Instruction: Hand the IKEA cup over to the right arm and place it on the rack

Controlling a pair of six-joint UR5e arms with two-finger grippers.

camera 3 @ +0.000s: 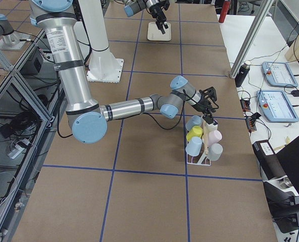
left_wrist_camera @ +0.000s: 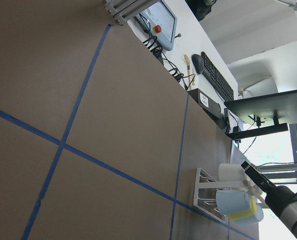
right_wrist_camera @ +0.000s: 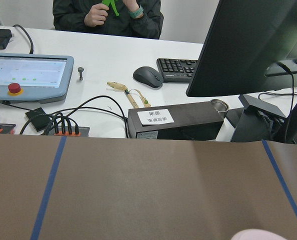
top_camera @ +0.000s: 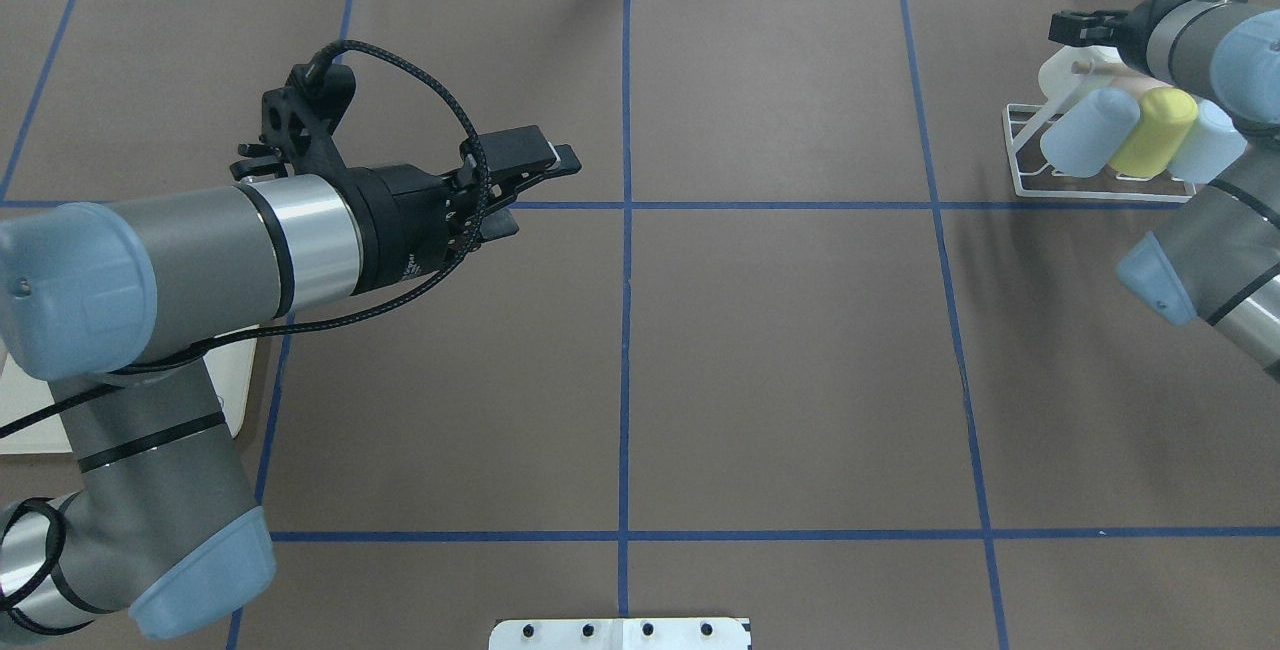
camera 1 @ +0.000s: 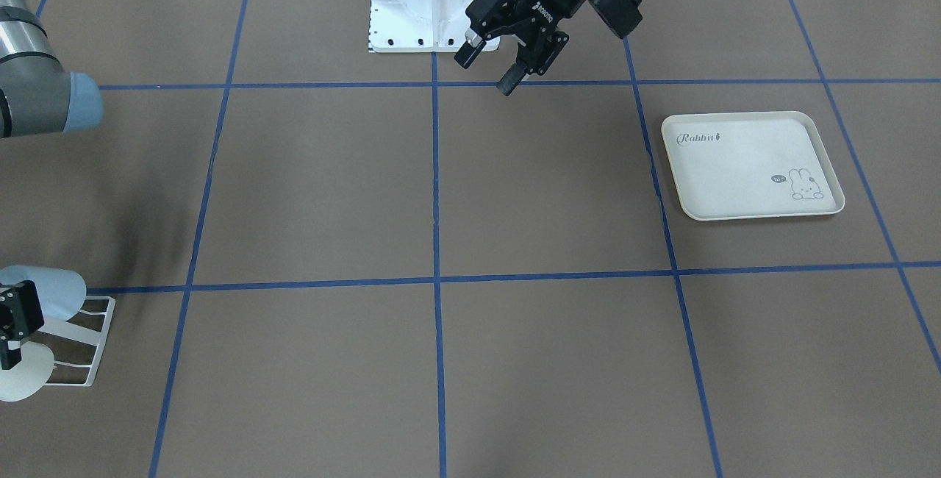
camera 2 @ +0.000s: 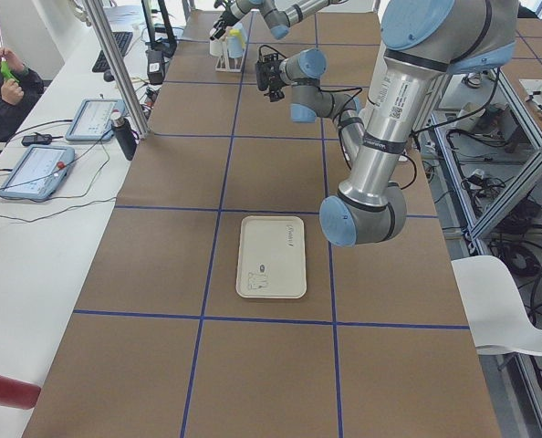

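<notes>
Hovering at the top centre of the front-facing view, the left gripper (camera 1: pixel 485 73) hangs above the brown counter (camera 1: pixel 331 184) with its jaws spread wide and nothing between them. It is well apart from the cream rabbit-print tray (camera 1: pixel 750 165), which suggests its share of the handover is done. At that view's lower left edge the right gripper (camera 1: pixel 11 349) is down at the white wire rack (camera 1: pixel 92 342), against the pale IKEA cup (camera 1: pixel 26 382), letting go of it on its peg. Its jaws have parted, though the frame edge cuts them off. In the overhead view's upper right, light blue cups (top_camera: pixel 1090 130) and a yellow cup (top_camera: pixel 1155 130) occupy the slanted rods.
</notes>
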